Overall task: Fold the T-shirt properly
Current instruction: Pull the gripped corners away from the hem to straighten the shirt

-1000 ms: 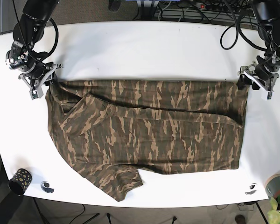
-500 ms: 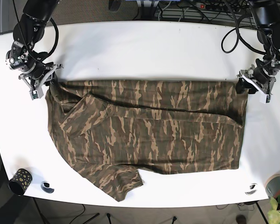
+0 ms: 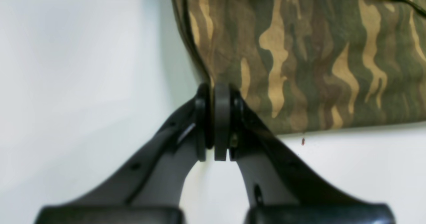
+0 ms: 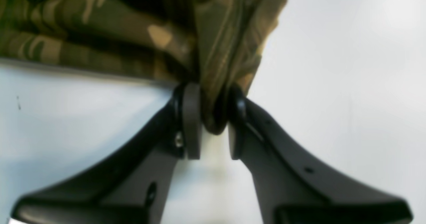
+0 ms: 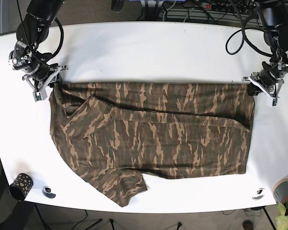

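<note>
A camouflage T-shirt [image 5: 153, 129] lies spread flat across the white table [image 5: 149, 52], one sleeve pointing toward the front left. My left gripper [image 5: 256, 88] is at the shirt's far right corner, and in the left wrist view the left gripper [image 3: 216, 117] is shut, with the T-shirt [image 3: 299, 51] edge pinched at its tips. At the far left corner sits my right gripper [image 5: 49, 86]. The right wrist view has the right gripper [image 4: 213, 117] shut on a bunched fold of T-shirt [image 4: 219, 51] between its pads.
A dark patterned cup [image 5: 20, 186] and a small round object [image 5: 48, 192] stand at the front left edge. Another small round object [image 5: 258, 194], a grey pot [image 5: 283, 190] and a plant [image 5: 287, 213] are at the front right. Cables [image 5: 201, 12] run behind the table.
Both grippers shifted slightly toward the table's back, the left one closing on the shirt's far right corner and the right one keeping hold of the far left corner. The shirt's far edge looks about the same.
</note>
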`<action>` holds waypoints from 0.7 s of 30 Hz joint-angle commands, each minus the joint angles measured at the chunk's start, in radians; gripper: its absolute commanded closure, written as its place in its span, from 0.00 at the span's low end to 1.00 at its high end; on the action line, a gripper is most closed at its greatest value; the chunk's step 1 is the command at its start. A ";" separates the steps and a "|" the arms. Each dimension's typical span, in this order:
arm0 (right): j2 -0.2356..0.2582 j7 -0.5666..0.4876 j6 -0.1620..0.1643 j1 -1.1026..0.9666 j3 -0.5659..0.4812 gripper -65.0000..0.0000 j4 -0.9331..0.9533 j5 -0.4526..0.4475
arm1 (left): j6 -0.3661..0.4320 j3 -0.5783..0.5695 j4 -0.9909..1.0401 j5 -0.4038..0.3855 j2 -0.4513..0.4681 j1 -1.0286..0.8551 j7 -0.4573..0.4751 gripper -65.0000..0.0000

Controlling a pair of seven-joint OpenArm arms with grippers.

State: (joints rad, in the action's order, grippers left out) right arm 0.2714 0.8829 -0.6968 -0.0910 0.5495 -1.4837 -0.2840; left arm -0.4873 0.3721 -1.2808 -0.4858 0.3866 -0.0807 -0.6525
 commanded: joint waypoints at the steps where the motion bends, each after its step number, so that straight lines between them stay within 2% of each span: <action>1: 0.018 -0.018 -0.001 0.006 0.007 0.82 -0.042 -0.011 | 0.003 0.011 -0.047 0.005 0.019 -0.009 -0.005 1.00; 5: 0.018 -0.018 -0.001 -0.046 0.007 0.82 -0.123 -0.011 | 0.005 0.014 -0.095 0.005 0.024 -0.057 -0.006 1.00; 13: 0.016 0.000 -0.001 -0.143 0.020 0.82 -0.246 -0.013 | 0.002 0.095 -0.171 0.006 0.025 -0.163 -0.051 1.00; 18: -0.017 0.000 -0.001 -0.148 0.051 0.81 -0.240 -0.011 | -0.026 0.113 -0.199 0.006 0.025 -0.204 -0.051 1.00; 21: -0.024 0.000 -0.001 -0.123 0.053 0.70 -0.222 -0.011 | -0.027 0.113 -0.198 0.006 0.024 -0.204 -0.053 1.00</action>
State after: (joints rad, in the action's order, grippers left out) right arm 0.2359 0.9016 -0.6971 -0.2333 0.5949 -1.6981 -0.2844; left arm -0.5098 0.4778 -1.4597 -0.4686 0.3904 -0.2905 -0.7151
